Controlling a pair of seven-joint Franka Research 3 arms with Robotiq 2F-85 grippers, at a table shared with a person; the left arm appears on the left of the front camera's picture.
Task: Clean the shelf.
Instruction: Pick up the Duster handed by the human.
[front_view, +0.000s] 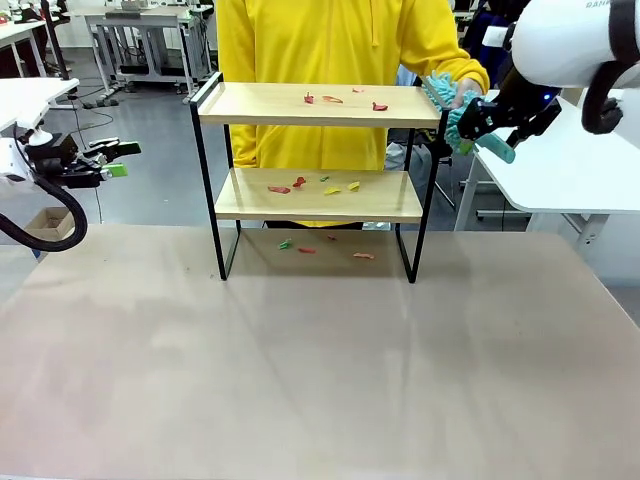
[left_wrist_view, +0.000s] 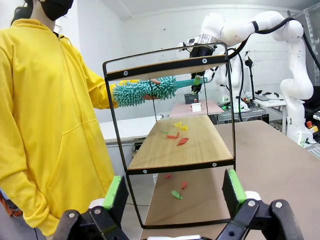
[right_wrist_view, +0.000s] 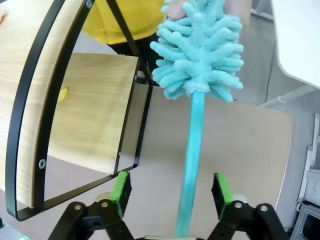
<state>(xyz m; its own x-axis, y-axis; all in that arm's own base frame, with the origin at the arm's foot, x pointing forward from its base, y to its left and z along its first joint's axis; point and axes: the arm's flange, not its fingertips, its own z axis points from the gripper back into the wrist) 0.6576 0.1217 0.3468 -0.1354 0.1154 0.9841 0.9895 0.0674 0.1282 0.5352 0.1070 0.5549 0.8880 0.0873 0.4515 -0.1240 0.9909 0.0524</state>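
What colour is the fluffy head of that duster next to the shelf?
The duster head is turquoise; it shows best in the right wrist view.

I'm working in a robotics lab. Far left I see metal-framed workbenches (front_view: 125, 20) on a grey floor (front_view: 150, 150), a white table (front_view: 570, 170) at right

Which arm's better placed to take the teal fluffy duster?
Right: the teal fluffy duster's handle sits between the right gripper's open fingers beside the two-tier wood shelf; the left gripper hangs open, away.

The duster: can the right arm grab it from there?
Probably yes: the duster has its handle between the open pads of the right pincer; a person's hand holds its head.
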